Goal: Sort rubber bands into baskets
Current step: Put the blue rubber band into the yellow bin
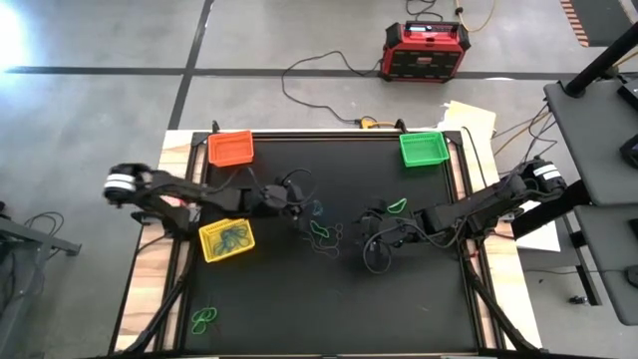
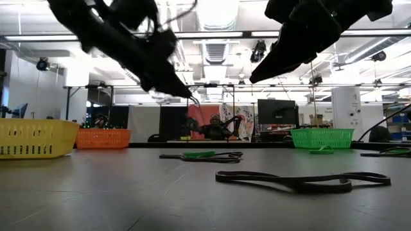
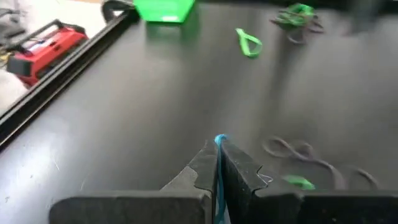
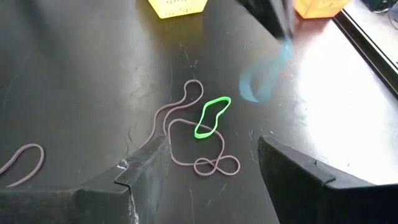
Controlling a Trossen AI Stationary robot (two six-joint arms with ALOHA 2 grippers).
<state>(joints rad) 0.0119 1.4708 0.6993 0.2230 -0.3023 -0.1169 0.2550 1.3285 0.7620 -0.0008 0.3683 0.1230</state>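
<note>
Our left hand point(image 3: 217, 163) has its fingers pressed together on a blue rubber band point(image 4: 264, 74), pinching one end so the loop hangs free above the black table point(image 1: 299, 299), near its middle. We judge that grip lets the band be carried clear of the others to a basket. The band's long axis runs roughly up and down, its loose loop pointing at the table.

Our right hand point(image 4: 205, 165) hovers with fingers spread over a green rubber band point(image 4: 212, 116) lying flat inside a tangle of brownish rubber bands point(image 4: 193, 146); it holds nothing. The green one's long axis points roughly towards the orange basket.

The orange basket point(image 1: 230, 148) and green basket point(image 1: 423, 149) sit at the table's far corners.
</note>
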